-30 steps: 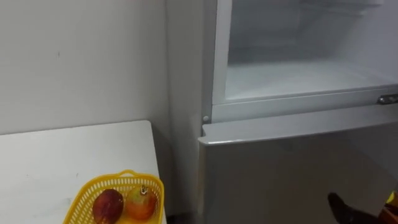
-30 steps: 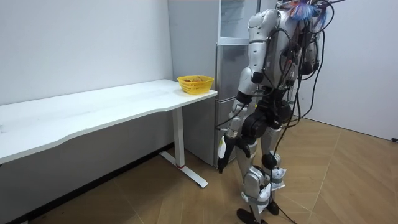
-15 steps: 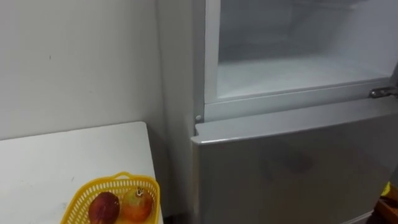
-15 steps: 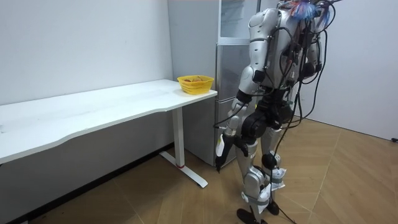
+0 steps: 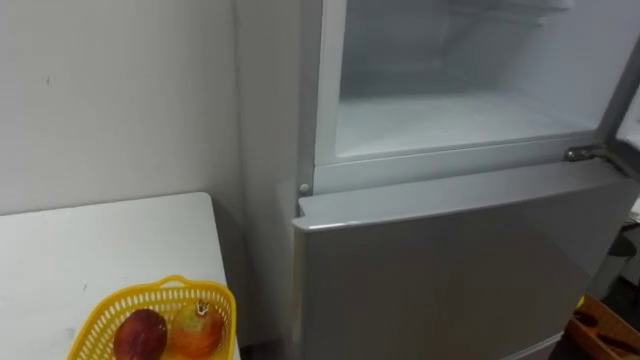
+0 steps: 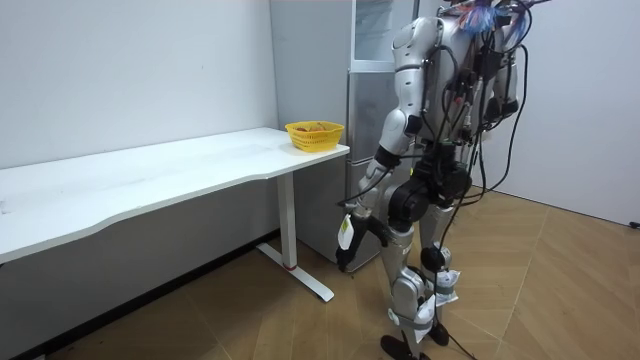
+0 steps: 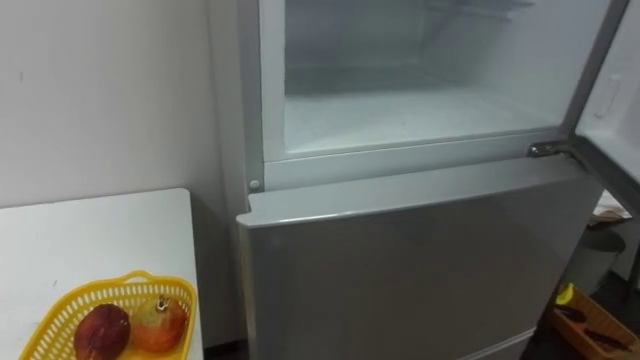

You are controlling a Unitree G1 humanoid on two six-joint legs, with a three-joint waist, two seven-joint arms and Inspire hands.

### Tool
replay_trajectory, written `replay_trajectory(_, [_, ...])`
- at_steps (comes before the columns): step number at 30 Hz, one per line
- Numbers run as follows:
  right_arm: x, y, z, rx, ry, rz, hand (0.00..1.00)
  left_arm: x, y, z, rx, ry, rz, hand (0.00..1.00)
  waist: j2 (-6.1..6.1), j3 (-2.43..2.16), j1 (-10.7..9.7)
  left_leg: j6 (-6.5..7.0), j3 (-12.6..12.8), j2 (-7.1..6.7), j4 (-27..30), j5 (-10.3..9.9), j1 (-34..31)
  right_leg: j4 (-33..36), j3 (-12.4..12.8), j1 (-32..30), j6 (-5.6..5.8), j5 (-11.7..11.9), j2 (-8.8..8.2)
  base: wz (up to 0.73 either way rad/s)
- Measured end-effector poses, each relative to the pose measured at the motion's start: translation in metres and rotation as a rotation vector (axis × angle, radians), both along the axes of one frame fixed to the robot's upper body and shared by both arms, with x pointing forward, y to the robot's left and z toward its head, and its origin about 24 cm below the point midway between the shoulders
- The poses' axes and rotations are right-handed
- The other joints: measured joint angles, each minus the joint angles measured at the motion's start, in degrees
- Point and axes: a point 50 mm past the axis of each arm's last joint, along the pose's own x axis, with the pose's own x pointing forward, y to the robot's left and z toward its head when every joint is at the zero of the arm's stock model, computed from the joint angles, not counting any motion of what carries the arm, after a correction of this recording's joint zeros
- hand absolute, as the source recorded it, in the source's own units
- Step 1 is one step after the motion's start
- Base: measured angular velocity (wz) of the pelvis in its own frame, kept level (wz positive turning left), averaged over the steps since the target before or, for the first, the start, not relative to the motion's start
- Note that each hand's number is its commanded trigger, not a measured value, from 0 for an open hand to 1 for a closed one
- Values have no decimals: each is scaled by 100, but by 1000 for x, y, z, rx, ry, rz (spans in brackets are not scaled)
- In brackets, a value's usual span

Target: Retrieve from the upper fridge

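I see the fridge (image 5: pixel 450 250) open above; fruit (image 5: pixel 140 335) in the left basket (image 5: pixel 150 292); whether my hanging left hand (image 6: pixel 343 255) is released or clenched I cannot tell.

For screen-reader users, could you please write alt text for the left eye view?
The upper fridge compartment stands open above the closed lower door. Lower left, a yellow basket with two fruits sits on a white table.
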Motion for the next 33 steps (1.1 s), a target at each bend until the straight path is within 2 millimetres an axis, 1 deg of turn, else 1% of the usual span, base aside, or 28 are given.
replay_trajectory(3, [-2, -12, 10, -12, -67, -53, 0, 0, 8, 2, 16, -18, 35, 0, 14, -3, -81, 0, -1, 6, 16, 1, -55, 27, -14, -43, -4, 6, 0, 0])
replay_trajectory(8, [-8, -23, 17, -34, -141, -107, 0, -2, 14, 4, 33, -31, 75, 0, 45, -3, -79, -1, 38, 8, -8, 1, -65, 55, 1, -123, -9, 0, 1, -3])
replay_trajectory(10, [-4, -25, 21, -43, -169, -108, 0, -4, 15, 5, 37, -33, 89, 0, 56, -10, -81, -1, 50, 7, -23, 1, -80, 77, 23, -168, -13, -4, 1, -8])
replay_trajectory(12, [2, -28, 30, -75, -216, -103, 0, -2, 15, 5, 40, -38, 87, 0, 91, -35, -86, 0, 54, 2, -16, 2, -140, 98, 33, -231, -12, -3, -4, 0])
replay_trajectory(14, [9, -30, 38, -97, -259, -92, 0, -2, 16, 6, 45, -44, 91, 0, 94, -41, -88, 0, 70, 1, -11, 3, -137, 120, 47, -241, -12, -3, -2, -4])
replay_trajectory(17, [20, -29, 48, -130, -342, -57, 0, -2, 15, 6, 52, -50, 96, 0, 74, -34, -98, -5, 74, 5, 6, 9, -76, 143, 53, -169, -14, -2, 2, -1])
replay_trajectory(19, [24, -28, 55, -153, -384, -33, 0, -2, 12, 5, 48, -52, 104, 0, 68, -34, -82, -5, 70, 3, 12, 9, -43, 131, 54, -125, -13, -3, -1, 0])
replay_trajectory(21, [31, -25, 67, -200, -449, 10, 0, -4, 10, 4, 44, -48, 103, 0, 60, -31, -67, -5, 69, 1, 15, 9, -38, 110, 53, -141, -14, -19, -8, 0])
replay_trajectory(22, [32, -25, 70, -214, -468, 21, 0, -4, 10, 4, 45, -47, 104, 0, 55, -30, -72, -5, 62, 1, 16, 8, -36, 91, 46, -149, -13, -19, -7, 5])
replay_trajectory(24, [35, -23, 82, -266, -530, 56, 0, -6, 11, 4, 46, -44, 107, 0, 57, -33, -72, -6, 33, 5, 13, 7, -36, 67, 23, -131, -14, -19, -6, 6])
replay_trajectory(27, [43, -19, 93, -297, -601, 98, 0, -8, 11, 4, 47, -36, 109, 0, 76, -29, -63, -6, 30, 5, 10, 7, -30, 72, 17, -125, -15, -14, -6, 0])
replay_trajectory(30, [50, -17, 100, -312, -644, 117, 0, -8, 10, 4, 47, -35, 106, 0, 87, -28, -61, -6, 30, 6, 7, 7, -27, 73, 15, -124, -17, -10, -3, 0])
replay_trajectory(33, [52, -15, 107, -326, -675, 128, 0, -10, 10, 3, 48, -31, 111, 0, 97, -27, -49, -6, 31, 6, 12, 7, -27, 85, 15, -125, -20, -9, -2, 0])
